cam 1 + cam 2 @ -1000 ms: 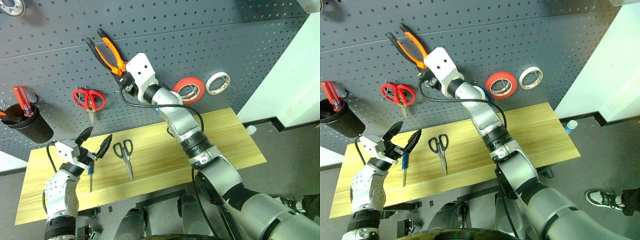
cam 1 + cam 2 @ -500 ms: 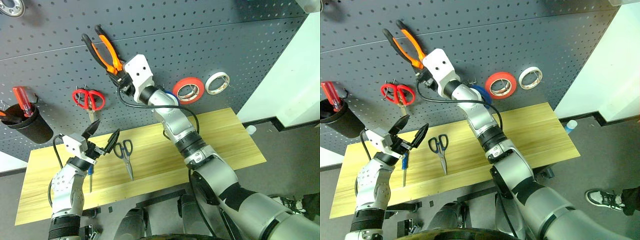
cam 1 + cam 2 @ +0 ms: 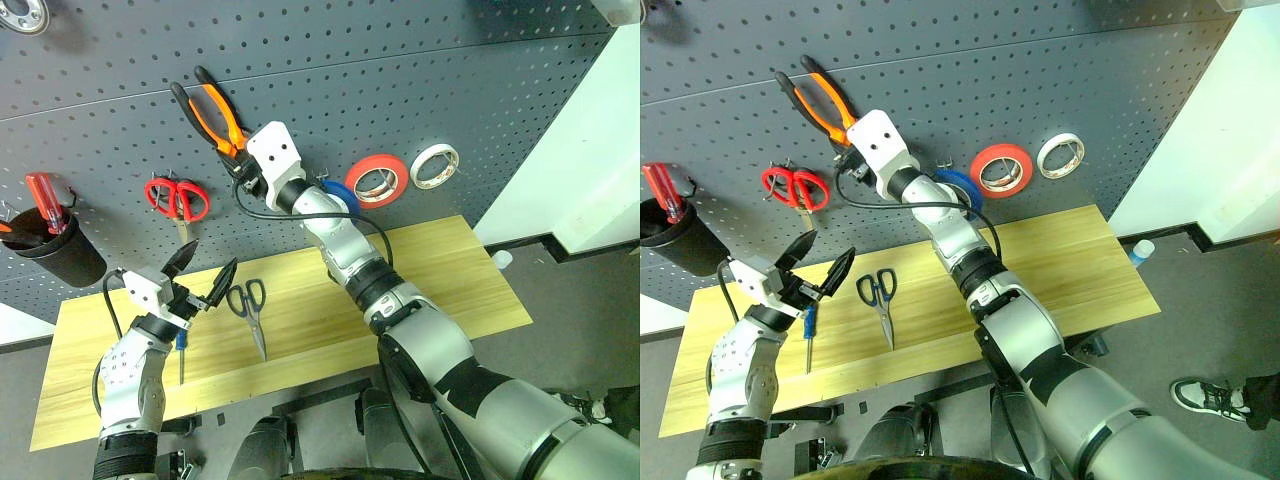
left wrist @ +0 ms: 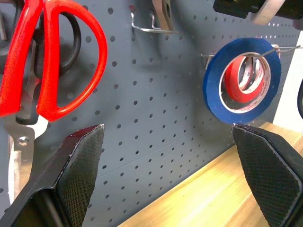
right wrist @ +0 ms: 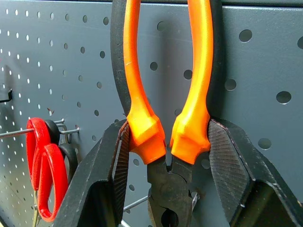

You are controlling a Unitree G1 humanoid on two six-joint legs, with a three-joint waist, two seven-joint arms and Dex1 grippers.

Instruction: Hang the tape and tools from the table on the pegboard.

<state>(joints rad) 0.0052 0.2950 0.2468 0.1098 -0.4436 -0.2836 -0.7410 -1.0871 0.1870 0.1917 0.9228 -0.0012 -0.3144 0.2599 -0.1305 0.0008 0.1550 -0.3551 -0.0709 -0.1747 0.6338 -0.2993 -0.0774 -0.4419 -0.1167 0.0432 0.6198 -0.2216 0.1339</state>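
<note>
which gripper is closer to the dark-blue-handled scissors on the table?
Left. The left gripper hovers open just beside the scissors, above the table; the right gripper is up at the pegboard, gripping the pliers.

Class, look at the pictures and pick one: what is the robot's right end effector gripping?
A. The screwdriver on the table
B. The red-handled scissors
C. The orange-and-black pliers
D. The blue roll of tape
C: the right end effector is clamped on the pliers just below the orange handles, held against the pegboard.

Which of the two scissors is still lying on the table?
The dark blue-handled scissors lie on the table; the red-handled scissors hang on the pegboard.
</note>
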